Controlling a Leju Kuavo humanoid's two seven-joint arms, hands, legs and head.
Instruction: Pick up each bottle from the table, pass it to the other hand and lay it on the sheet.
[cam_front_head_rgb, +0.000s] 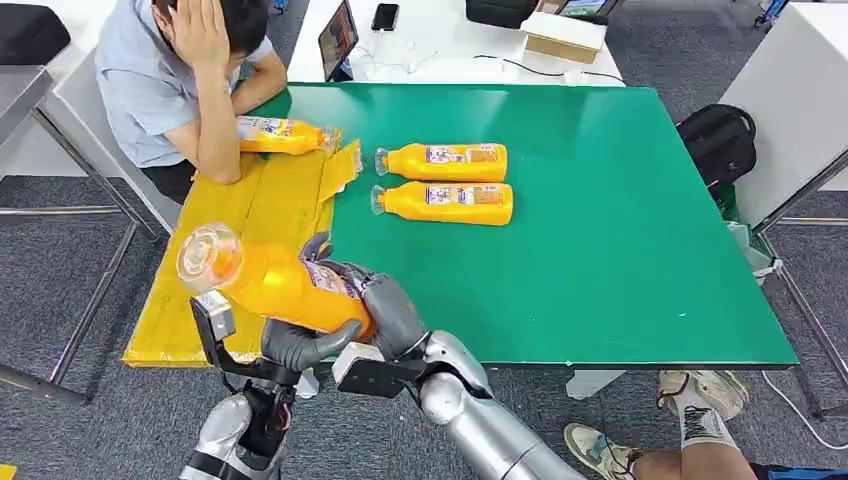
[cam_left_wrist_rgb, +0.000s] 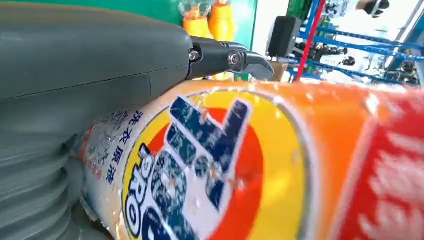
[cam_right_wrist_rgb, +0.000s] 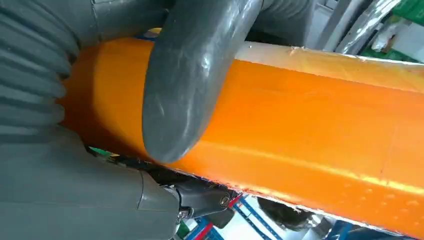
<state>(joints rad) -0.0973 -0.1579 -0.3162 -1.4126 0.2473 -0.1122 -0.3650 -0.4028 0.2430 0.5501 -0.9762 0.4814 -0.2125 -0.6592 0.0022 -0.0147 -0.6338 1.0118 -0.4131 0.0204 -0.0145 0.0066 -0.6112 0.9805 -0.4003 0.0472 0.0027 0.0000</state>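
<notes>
head view: the orange plastic detergent bottle with a clear cap (cam_front_head_rgb: 268, 281) is off the green bench (cam_front_head_rgb: 620, 250), held above the bench's near left corner, cap pointing up and to the left. the left robot hand (cam_front_head_rgb: 300, 345) grips it from below, its thumb curled under the body, and the right robot hand (cam_front_head_rgb: 385, 305) wraps around its base end. its label is too blurred here to read. a yellow cardboard sheet (cam_front_head_rgb: 260, 200) covers the left part of the bench; one orange bottle with a white label (cam_front_head_rgb: 285, 135) lies at its far end, beside the forearm of a seated person in a light blue shirt (cam_front_head_rgb: 160, 85). two more orange bottles lie side by side on the green surface, the farther bottle (cam_front_head_rgb: 442, 161) and the nearer bottle (cam_front_head_rgb: 445, 202), caps toward the sheet. behind is a white desk (cam_front_head_rgb: 440, 45) with a tablet and phone; a black backpack (cam_front_head_rgb: 718, 140) sits on grey carpet.

left wrist view: the label shows a yellow and orange-red roundel with blue letters, partly readable as "pro", and small chinese characters beside it. a dark fingertip reaches over the bottle.

right wrist view: a thick grey thumb (cam_right_wrist_rgb: 192, 85) presses across the smooth orange body, with darker fingers under it.
</notes>
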